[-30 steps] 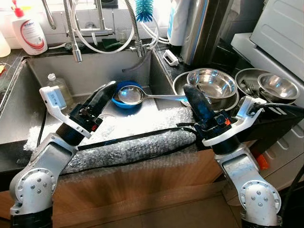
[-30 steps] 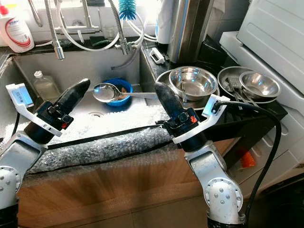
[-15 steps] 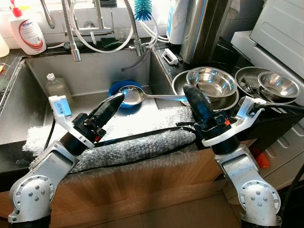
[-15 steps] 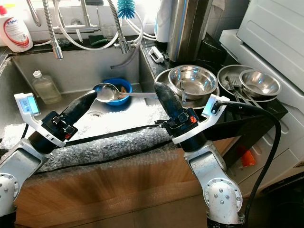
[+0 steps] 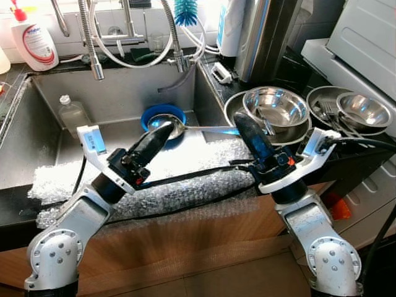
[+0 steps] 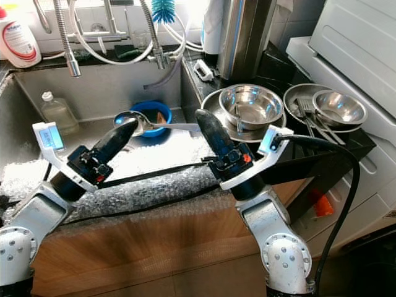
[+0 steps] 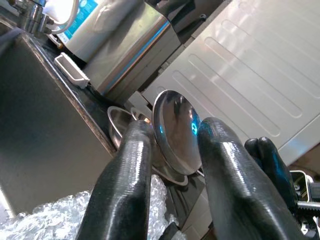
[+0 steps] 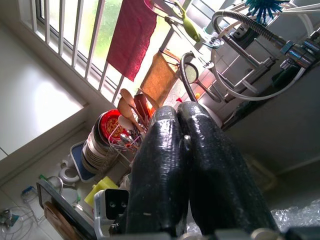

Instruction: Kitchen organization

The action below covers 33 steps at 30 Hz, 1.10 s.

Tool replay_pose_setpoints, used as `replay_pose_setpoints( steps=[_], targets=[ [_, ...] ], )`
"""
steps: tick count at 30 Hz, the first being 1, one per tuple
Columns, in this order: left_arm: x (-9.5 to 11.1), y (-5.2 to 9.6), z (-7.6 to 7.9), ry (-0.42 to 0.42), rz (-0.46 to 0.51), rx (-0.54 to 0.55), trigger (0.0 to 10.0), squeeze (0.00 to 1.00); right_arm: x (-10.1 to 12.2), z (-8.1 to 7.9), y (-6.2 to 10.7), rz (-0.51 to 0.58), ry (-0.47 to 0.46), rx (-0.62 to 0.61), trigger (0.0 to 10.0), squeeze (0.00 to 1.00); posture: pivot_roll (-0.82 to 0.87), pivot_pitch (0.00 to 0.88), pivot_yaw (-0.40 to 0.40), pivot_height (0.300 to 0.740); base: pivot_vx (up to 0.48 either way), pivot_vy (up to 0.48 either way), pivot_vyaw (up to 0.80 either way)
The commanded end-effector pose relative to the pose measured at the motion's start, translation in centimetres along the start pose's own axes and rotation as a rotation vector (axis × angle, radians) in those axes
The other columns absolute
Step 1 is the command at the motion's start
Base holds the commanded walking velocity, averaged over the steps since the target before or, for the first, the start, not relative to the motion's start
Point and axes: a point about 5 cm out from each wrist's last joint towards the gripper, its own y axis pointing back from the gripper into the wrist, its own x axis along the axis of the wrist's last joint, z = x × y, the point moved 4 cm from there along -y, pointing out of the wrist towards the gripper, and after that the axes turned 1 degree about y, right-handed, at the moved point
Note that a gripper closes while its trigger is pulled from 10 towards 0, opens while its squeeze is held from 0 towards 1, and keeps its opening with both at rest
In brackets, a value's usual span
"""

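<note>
Ladle sits mid-frame, bowl over the blue bowl in the sink, handle running right. Right gripper is pinched together on that handle; left gripper has fingers apart, straddling the ladle's bowl. Risk, I'd guess: thin handle twists, ladle drops and clatters into the sink.

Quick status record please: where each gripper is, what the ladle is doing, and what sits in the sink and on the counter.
right gripper: shut on the ladle handle, over the sink's front right corner
ladle: held level, bowl above the blue bowl
left gripper: open, fingers either side of the ladle bowl; contact unclear
sink: holds the blue bowl and a clear bottle
front edge: bubble wrap
counter, right: steel bowls
</note>
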Motion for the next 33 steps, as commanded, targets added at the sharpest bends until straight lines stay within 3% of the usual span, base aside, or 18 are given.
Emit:
replay_pose_setpoints(
  steps=[1,12,29,30,31,32,33],
  targets=[
    [0.4,-0.4,1.1,-0.012,0.015,-0.038,0.0,0.00,-0.1,-0.4,0.0,-0.007,0.010,0.016,10.0,0.00,0.08,0.115,-0.028,0.740,0.000,0.000,0.00],
    [0.8,-1.1,2.0,0.014,0.063,-0.068,0.0,0.00,-0.2,-0.5,-0.1,-0.007,0.011,0.022,10.0,0.00,0.08,0.115,-0.028,0.740,0.000,0.000,0.00],
    [1.2,-1.3,1.7,0.030,0.104,-0.046,0.0,0.00,-0.3,-0.3,-0.1,-0.012,0.021,0.012,10.0,0.00,0.08,0.115,-0.025,0.740,0.000,0.000,0.00],
    [1.5,-1.3,1.6,0.036,0.120,-0.039,0.0,0.00,-0.4,-0.4,-0.1,-0.013,0.019,0.016,10.0,0.18,0.08,0.114,-0.027,0.740,0.000,0.000,0.00],
    [1.7,-1.3,1.5,0.038,0.132,-0.032,0.0,0.00,-0.4,-0.4,-0.1,-0.015,0.020,0.017,10.0,0.75,0.08,0.114,-0.027,0.740,0.000,0.000,0.00],
    [1.9,-1.3,1.4,0.043,0.148,-0.023,0.0,0.00,-0.4,-0.4,-0.1,-0.017,0.019,0.017,10.0,0.98,0.08,0.114,-0.027,0.740,0.000,0.000,0.00],
    [2.1,-1.3,1.3,0.050,0.162,-0.018,0.0,0.00,-0.4,-0.3,-0.1,-0.019,0.019,0.016,10.0,1.00,0.08,0.114,-0.027,0.740,0.000,0.000,0.00]
  ],
)
